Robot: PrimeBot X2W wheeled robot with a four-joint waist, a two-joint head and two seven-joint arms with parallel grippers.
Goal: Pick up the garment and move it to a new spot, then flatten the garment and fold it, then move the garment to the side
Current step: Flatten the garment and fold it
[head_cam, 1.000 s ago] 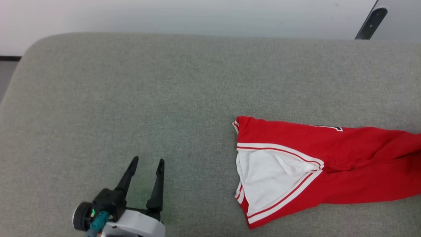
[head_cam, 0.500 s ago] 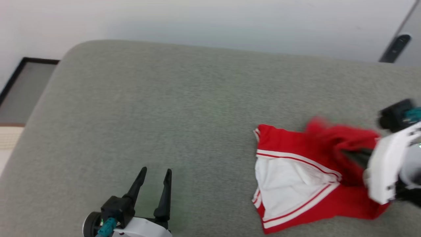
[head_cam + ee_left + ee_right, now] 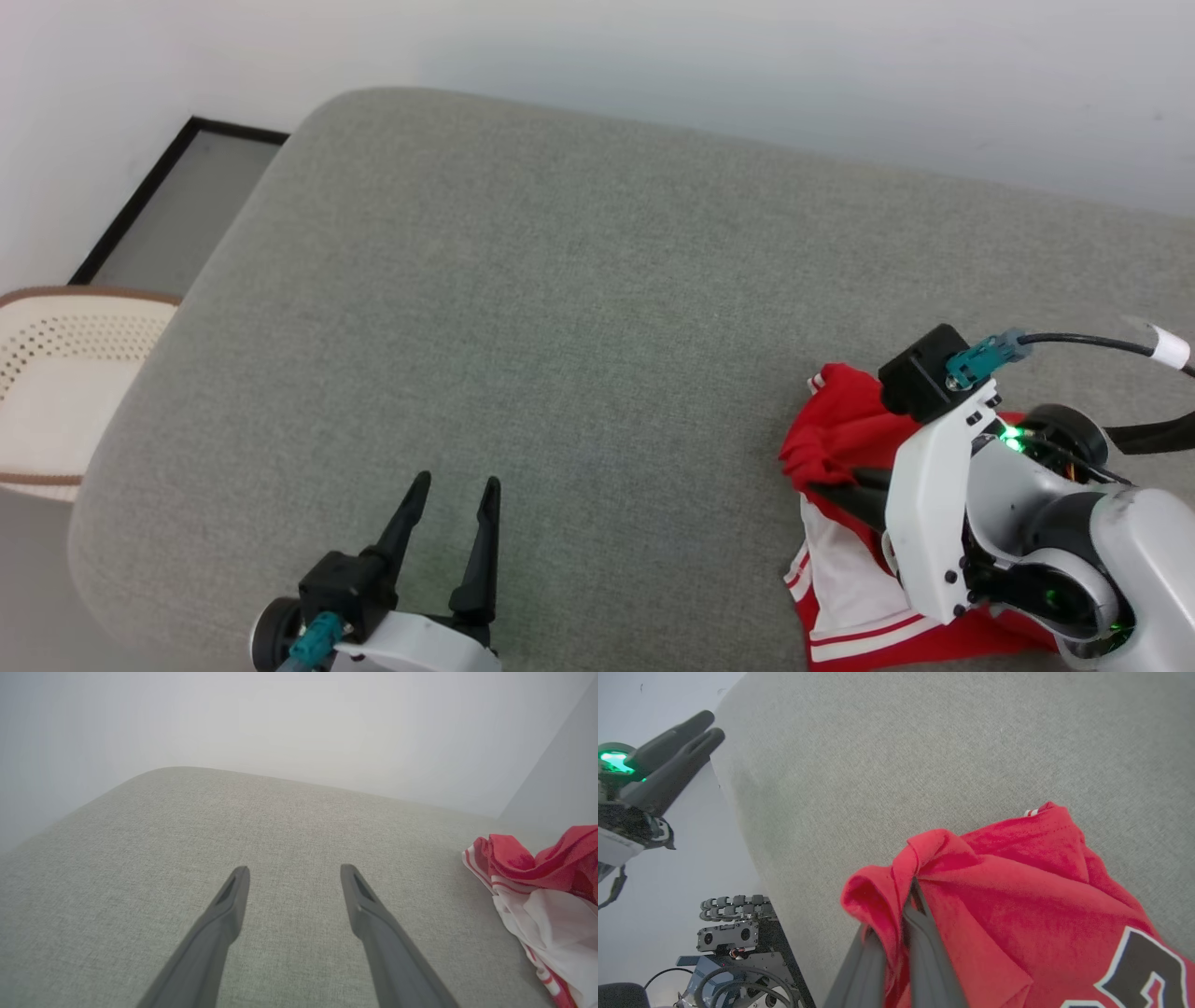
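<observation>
A home-like room: grey upholstered cushion (image 3: 560, 308) against a bare white wall (image 3: 653, 47), cream perforated basket (image 3: 56, 345) beside it

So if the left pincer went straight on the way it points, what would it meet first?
Likely just bare grey cushion ahead of the open left pincer; the garment lies off to its right. Depth is unclear.

We see the garment (image 3: 845, 434) in bright red, with a white panel edged in red-and-white stripes and a black character (image 3: 1139, 952) outlined in white. The cushion (image 3: 560, 327) is a flecked grey-green weave. The left gripper (image 3: 457, 480) has black fingers, a white body and a teal plug. The basket (image 3: 93, 294) is cream, dotted with holes and rimmed in brown. We find the wall (image 3: 653, 56) pale white.
</observation>
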